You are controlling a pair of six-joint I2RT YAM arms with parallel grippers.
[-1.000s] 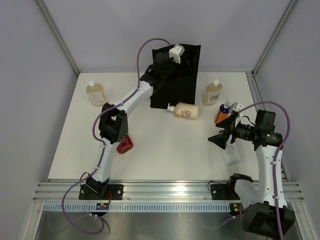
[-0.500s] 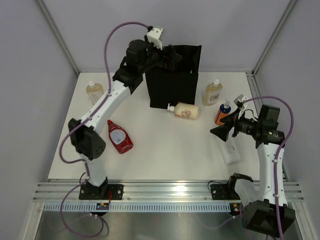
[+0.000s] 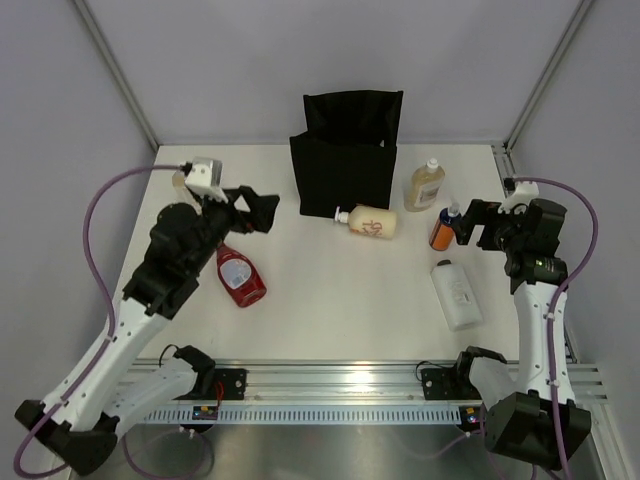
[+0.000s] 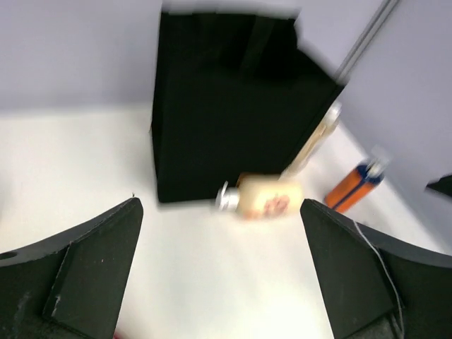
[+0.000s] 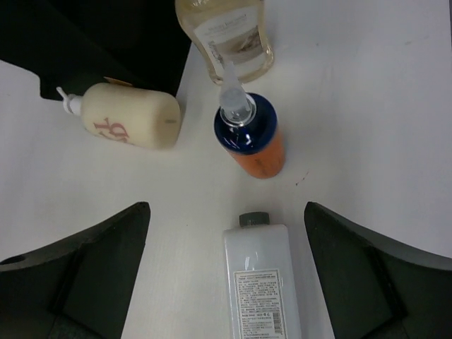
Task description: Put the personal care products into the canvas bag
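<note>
The black canvas bag [image 3: 345, 150] stands upright at the back centre. A cream pump bottle [image 3: 370, 222] lies in front of it. One amber bottle [image 3: 425, 185], the orange spray [image 3: 444, 228] and the flat white bottle [image 3: 457, 293] sit to the right. The red bottle [image 3: 238, 275] lies at the left. The other amber bottle [image 3: 180, 181] is mostly hidden behind the left wrist. No silver bottle shows. My left gripper [image 3: 262, 213] is open and empty, left of the bag [image 4: 233, 106]. My right gripper [image 5: 226, 272] is open and empty behind the white bottle [image 5: 260, 282], near the orange spray [image 5: 251, 138].
Metal frame posts rise at the table's back corners, with a rail [image 3: 510, 175] along the right edge. Grey walls close the back and sides. The arm bases sit on the front rail [image 3: 330, 385]. The left arm's purple cable loops over the left side.
My left arm has pulled away from the top of the bag and swung to the left, over the table. My right gripper has drawn back to the right.
</note>
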